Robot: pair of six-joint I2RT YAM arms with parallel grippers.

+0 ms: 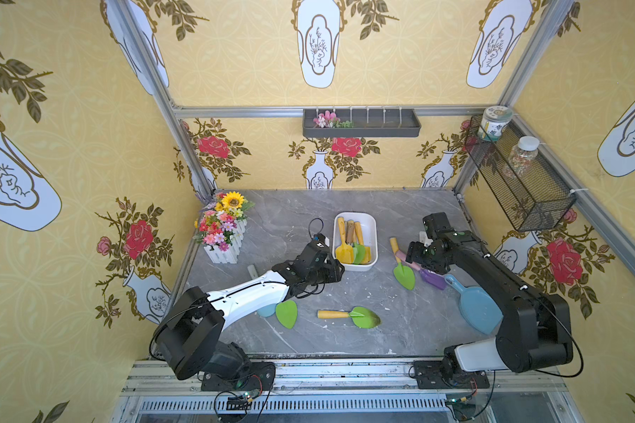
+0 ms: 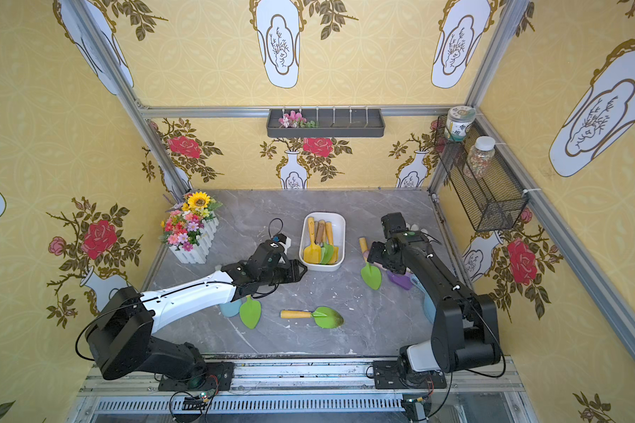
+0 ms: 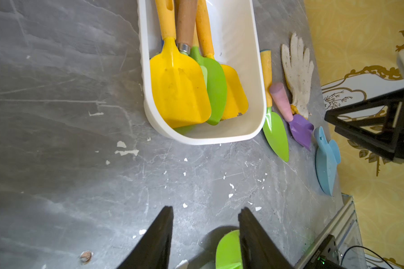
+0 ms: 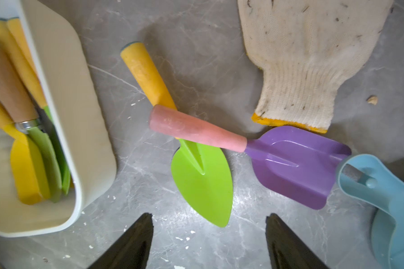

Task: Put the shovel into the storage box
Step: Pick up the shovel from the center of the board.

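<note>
The left arm (image 1: 250, 293) stretches low over the counter (image 1: 345, 205) from its base at the near left. Its white forearm angles toward the far right and its wrist is tilted down. The left end effector (image 1: 340, 273) points at the near left corner of the storage box (image 1: 370, 227), just short of it. In the wrist view its fingers (image 3: 159, 237) stand apart with a green shovel blade showing between them, holding nothing. A half-hidden green shovel (image 1: 286, 313) lies partly under that forearm, and a near green shovel (image 1: 360, 316) lies at the near middle.

The storage box sits mid-counter with several shovels inside, a yellow shovel (image 1: 344, 252) leftmost. Just right of the box lies a pointed green shovel (image 1: 404, 276), with the pink handle of a purple shovel (image 4: 294, 163) across its neck.

The right arm (image 1: 492, 271) reaches from the near right toward the far left, wrist bent down. The right end effector (image 4: 209, 215) hovers over those two, spread wide and empty.
</note>
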